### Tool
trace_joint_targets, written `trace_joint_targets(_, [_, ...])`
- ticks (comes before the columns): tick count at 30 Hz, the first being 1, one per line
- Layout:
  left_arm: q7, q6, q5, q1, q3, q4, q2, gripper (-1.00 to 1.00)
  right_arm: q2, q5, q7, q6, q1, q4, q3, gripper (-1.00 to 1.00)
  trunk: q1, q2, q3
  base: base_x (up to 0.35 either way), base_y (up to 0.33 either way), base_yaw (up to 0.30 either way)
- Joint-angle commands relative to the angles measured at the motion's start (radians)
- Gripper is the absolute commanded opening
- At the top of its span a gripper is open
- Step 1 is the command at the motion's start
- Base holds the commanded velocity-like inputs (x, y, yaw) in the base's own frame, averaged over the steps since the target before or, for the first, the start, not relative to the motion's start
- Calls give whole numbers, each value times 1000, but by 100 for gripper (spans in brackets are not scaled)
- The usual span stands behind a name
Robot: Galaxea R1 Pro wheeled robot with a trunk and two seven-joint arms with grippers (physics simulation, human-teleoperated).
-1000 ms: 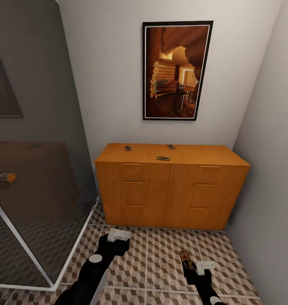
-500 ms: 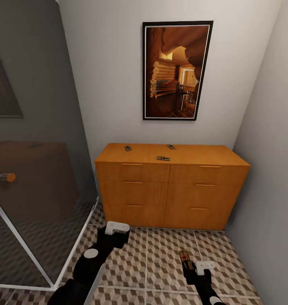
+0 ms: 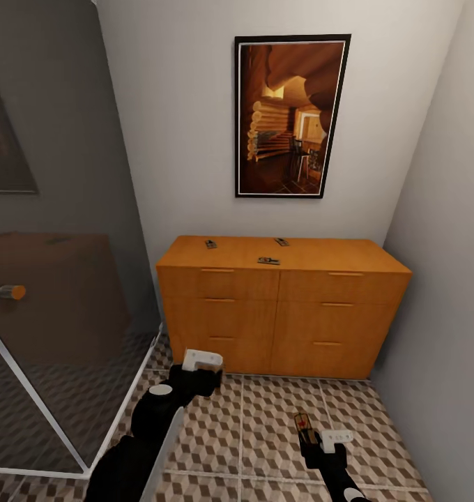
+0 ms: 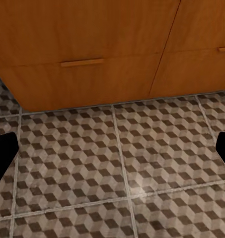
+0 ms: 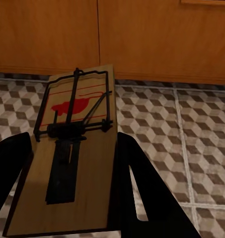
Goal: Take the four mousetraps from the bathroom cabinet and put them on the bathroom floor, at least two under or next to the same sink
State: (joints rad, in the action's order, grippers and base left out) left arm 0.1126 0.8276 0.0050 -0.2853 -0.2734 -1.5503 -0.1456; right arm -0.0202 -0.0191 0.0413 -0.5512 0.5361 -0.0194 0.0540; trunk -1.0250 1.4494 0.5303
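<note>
Your right hand (image 3: 308,438) clamps one mousetrap (image 5: 72,148), its near end just inside the bottom of the view. Three small mousetraps (image 3: 268,261) sit blurred on the cabinet (image 3: 279,307). Your left hand (image 4: 112,148), spread wide, has moved forward toward the cabinet over the bathroom floor (image 3: 265,418).

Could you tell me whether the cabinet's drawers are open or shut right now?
Shut. In the head view every drawer front of the cabinet sits flush with its neighbours, with no gap or pulled-out box; three mousetraps lie on its top.
</note>
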Motion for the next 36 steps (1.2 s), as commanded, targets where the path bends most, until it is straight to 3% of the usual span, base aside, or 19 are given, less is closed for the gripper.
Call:
trace_joint_targets(1, [6, 41, 1, -37, -1, -1, -1, 100, 0, -2, 3, -3, 1, 1, 6, -100, 0, 1, 1, 0, 0, 0])
trace_joint_targets(6, [7, 147, 4, -181, -1, 6, -2, 100, 0, -2, 3, -2, 1, 1, 6, -100, 0, 1, 1, 0, 0, 0])
trace_joint_targets(15, [10, 181, 18, -445, -1, 91, -8, 100, 0, -2, 3, 1, 1, 1, 6, -100, 0, 1, 1, 0, 0, 0])
trace_joint_targets(19, [10, 183, 27, -604, -1, 254, -10, 100, -1, -2, 3, 3, 1, 1, 6, -100, 0, 1, 1, 0, 0, 0])
trace_joint_targets(26, [10, 180, 31, -798, 0, 515, -11, 100, -1, -2, 3, 3, 1, 2, 6, -100, 0, 1, 1, 0, 0, 0])
trace_joint_targets(31, [10, 178, 33, -857, 1, 586, -10, 100, -1, -2, 2, 4, 1, 1, 6, -100, 0, 1, 1, 0, 0, 0])
trace_joint_targets(36, [9, 179, 34, -871, 12, 603, -8, 100, -1, -2, 2, 4, 1, 2, 6, -100, 0, 1, 1, 0, 0, 0])
